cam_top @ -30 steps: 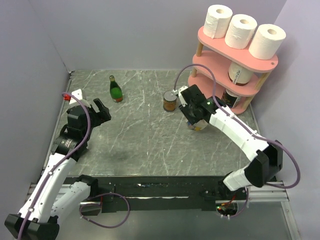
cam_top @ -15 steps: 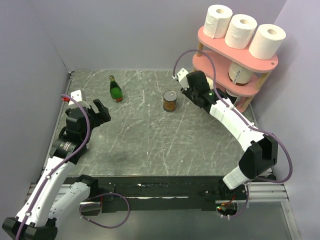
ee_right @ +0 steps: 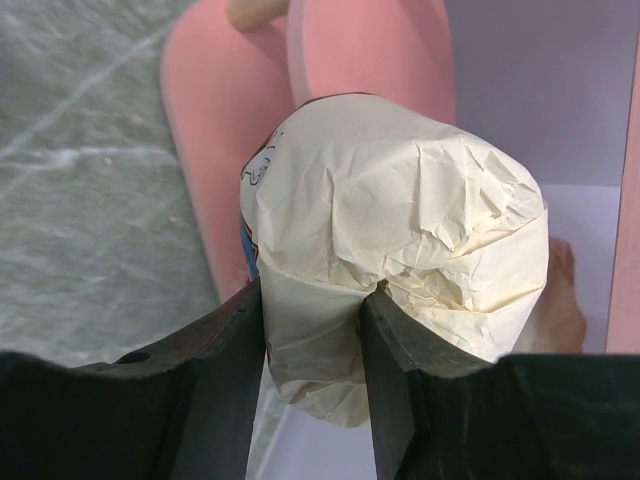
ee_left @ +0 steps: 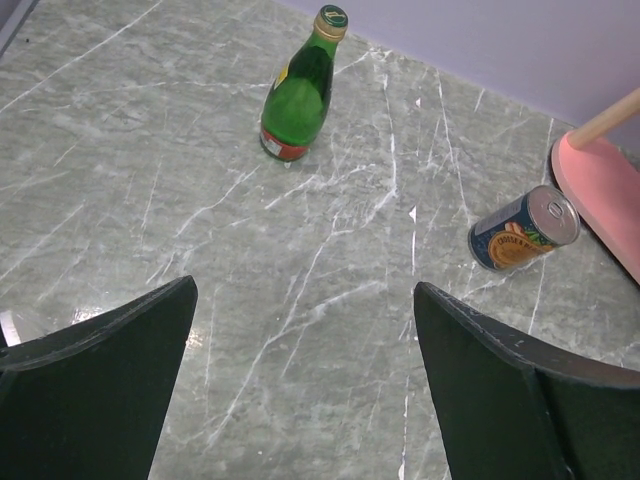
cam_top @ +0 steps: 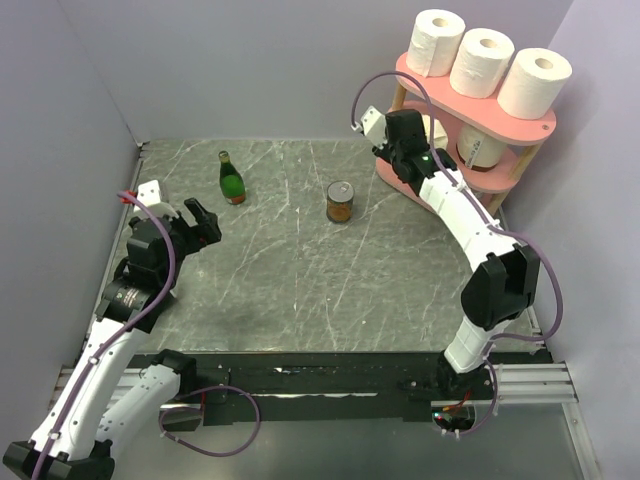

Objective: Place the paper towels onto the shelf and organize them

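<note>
1. the left gripper (cam_top: 203, 222) hangs over the near-left part of the table (cam_top: 300, 290), its jaws spread wide with nothing between them. in its wrist view only the two dark finger ends show, cut off by the bottom edge.
2. farther out, a green bottle (cam_top: 232, 180) and a can (cam_top: 341, 202) stand upright and well apart. the can's label is too small to read.
3. the right gripper (ee_right: 312, 320) is clamped on the lower part of a cream paper-wrapped bundle (ee_right: 400, 220). a sliver of blue and red print shows at the bundle's left edge and the rest is crumpled wrapping, so what is inside cannot be told. from above, the wrist hides the fingers, but part of the bundle shows just right of it.
4. the bundle sits at the left end of the pink shelf (cam_top: 470, 105), about level with the middle board. whether it touches a board cannot be told.
5. a pale-topped jar (cam_top: 480, 148) on the middle board is half hidden by the board above it.
6. the paper towels (cam_top: 482, 60), three white rolls, stand upright in a close row on the shelf's top board.
7. a second ago the right gripper was low over the table just beside the can, carrying the bundle. now the arm is stretched up and back to the shelf.
8. the left arm has barely shifted, its jaws a touch wider. the rolls, bottle and can have not moved.
</note>
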`<state>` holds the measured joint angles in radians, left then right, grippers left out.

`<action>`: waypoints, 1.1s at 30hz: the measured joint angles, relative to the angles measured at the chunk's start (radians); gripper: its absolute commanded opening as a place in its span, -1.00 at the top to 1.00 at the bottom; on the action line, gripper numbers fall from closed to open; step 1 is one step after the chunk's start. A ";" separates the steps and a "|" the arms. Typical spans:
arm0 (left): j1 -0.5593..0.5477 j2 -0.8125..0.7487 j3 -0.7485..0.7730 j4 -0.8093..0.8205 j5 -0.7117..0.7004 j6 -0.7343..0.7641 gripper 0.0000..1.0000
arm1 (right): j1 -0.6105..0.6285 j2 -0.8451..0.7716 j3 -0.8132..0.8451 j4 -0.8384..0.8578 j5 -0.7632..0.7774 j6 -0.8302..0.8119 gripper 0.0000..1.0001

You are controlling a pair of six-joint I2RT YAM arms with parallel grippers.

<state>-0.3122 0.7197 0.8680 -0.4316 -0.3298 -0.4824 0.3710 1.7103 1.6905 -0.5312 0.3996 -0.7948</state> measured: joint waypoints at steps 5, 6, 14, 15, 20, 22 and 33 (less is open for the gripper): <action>0.000 -0.004 0.000 0.001 0.010 0.000 -0.93 | -0.037 0.047 0.051 -0.001 -0.001 -0.066 0.06; 0.000 -0.005 0.000 0.002 0.011 0.000 -0.93 | -0.043 0.060 0.069 0.001 -0.002 -0.078 0.06; 0.000 -0.008 0.000 0.001 0.019 0.000 -0.94 | -0.071 0.116 0.145 0.018 -0.019 -0.158 0.05; 0.000 -0.009 0.000 0.001 0.018 0.000 -0.94 | -0.074 0.125 0.156 0.020 -0.022 -0.167 0.05; 0.000 -0.018 0.000 0.002 0.019 0.000 -0.95 | -0.084 0.144 0.183 0.029 -0.039 -0.206 0.05; 0.000 -0.018 0.000 0.001 0.019 0.000 -0.95 | -0.088 0.149 0.192 0.031 -0.050 -0.219 0.04; 0.000 -0.032 0.000 0.002 0.018 0.000 -0.96 | -0.101 0.201 0.226 0.094 -0.054 -0.284 -0.34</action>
<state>-0.3122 0.6872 0.8680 -0.4297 -0.3115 -0.4824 0.2703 1.9110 1.9167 -0.4370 0.3454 -1.0790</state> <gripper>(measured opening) 0.976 0.618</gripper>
